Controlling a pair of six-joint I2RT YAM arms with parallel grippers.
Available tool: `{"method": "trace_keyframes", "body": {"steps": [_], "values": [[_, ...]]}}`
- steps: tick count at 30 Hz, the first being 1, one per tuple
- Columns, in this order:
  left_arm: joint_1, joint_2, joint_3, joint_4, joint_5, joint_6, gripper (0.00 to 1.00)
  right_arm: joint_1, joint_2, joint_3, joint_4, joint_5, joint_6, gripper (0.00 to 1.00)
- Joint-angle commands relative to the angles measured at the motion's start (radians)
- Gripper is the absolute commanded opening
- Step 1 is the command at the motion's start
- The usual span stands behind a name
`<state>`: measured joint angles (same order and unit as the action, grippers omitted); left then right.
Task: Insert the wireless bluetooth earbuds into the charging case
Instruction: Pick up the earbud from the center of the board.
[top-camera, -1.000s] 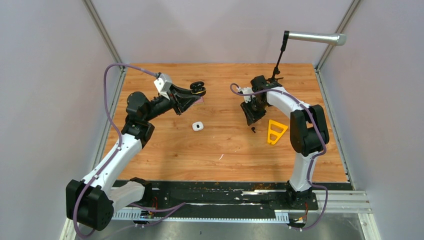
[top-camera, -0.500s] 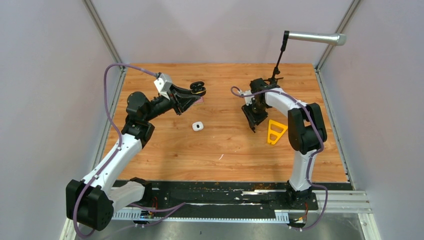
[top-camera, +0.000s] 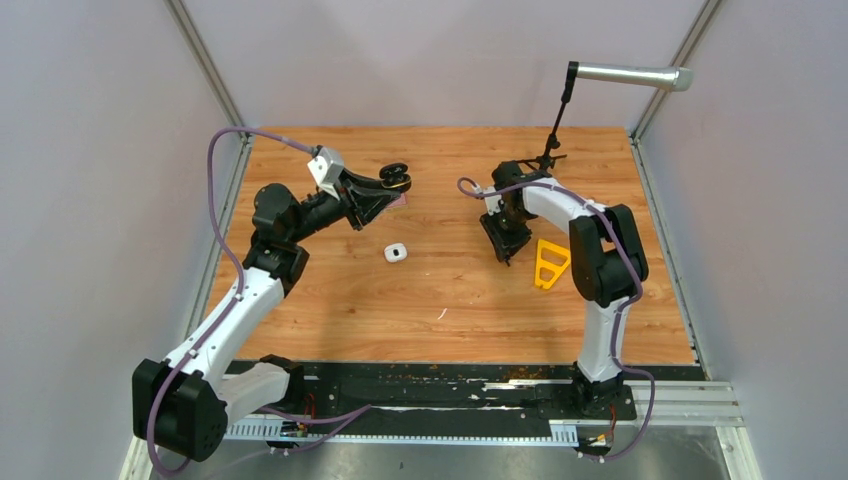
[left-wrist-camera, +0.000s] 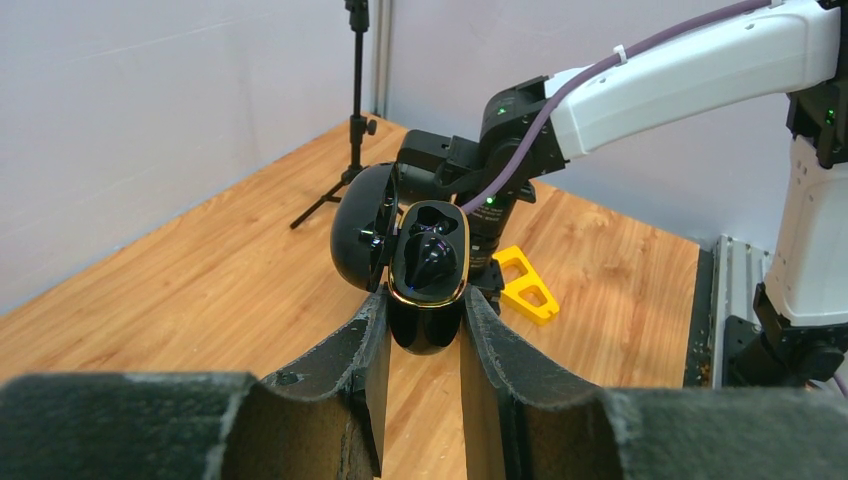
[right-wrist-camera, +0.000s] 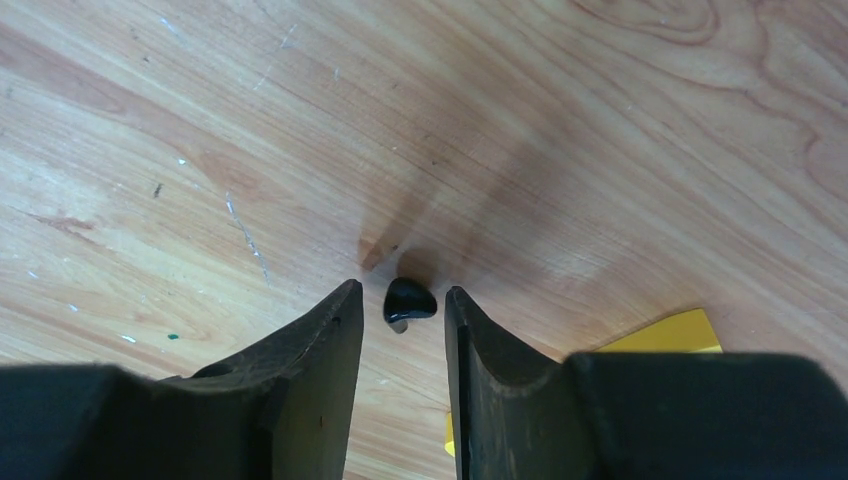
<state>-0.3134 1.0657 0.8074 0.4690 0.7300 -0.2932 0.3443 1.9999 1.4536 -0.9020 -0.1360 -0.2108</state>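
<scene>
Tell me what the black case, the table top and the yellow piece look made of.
Black case: likely hard plastic, glossy; it shows sharp highlights and a thin gold-looking rim.
Table top: wood or wood-look laminate, fairly matte; visible grain, knots and fine scratches.
Yellow piece: probably plastic, matte; uniform colour, no glare.

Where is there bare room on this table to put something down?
Bare wood: the front strip between the white case and the near edge, bar a white sliver; also the back middle. Crowded: right gripper, black earbud, yellow triangle, stand.
</scene>
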Motion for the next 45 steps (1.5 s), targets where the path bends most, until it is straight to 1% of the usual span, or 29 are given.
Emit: {"method": "trace_keyframes", "body": {"steps": [1,13,18,21,26,30,35,39,41,45], "values": [[0.005,-0.015,-0.005,0.039,-0.009,0.004,0.0,0.001,0.023,0.033,-0.007,0.04,0.054,0.35],[0.01,-0.013,-0.012,0.044,-0.013,0.002,0.0,0.014,0.042,0.05,-0.016,0.045,0.076,0.33],[0.011,-0.007,-0.013,0.051,-0.015,-0.001,0.0,0.02,0.038,0.037,-0.019,0.041,0.094,0.31],[0.011,-0.008,-0.014,0.048,-0.015,0.001,0.0,0.022,0.039,0.037,-0.013,0.043,0.097,0.27],[0.012,-0.009,-0.017,0.046,-0.015,0.003,0.0,0.022,0.033,0.053,-0.006,0.029,0.083,0.17],[0.012,-0.005,-0.015,0.047,-0.015,0.004,0.0,0.022,0.01,0.05,0.008,0.024,0.077,0.13],[0.011,0.0,-0.011,0.049,-0.012,0.003,0.0,0.022,-0.034,0.056,0.01,-0.01,0.062,0.07],[0.012,0.008,-0.005,0.049,-0.008,0.004,0.0,0.02,-0.114,0.06,0.009,-0.119,0.037,0.04],[0.011,0.016,0.002,0.053,-0.007,0.007,0.0,0.012,-0.165,0.055,0.012,-0.224,0.02,0.01],[0.011,0.057,0.065,0.058,0.019,0.016,0.0,-0.02,-0.29,0.06,-0.001,-0.464,0.006,0.01]]}}
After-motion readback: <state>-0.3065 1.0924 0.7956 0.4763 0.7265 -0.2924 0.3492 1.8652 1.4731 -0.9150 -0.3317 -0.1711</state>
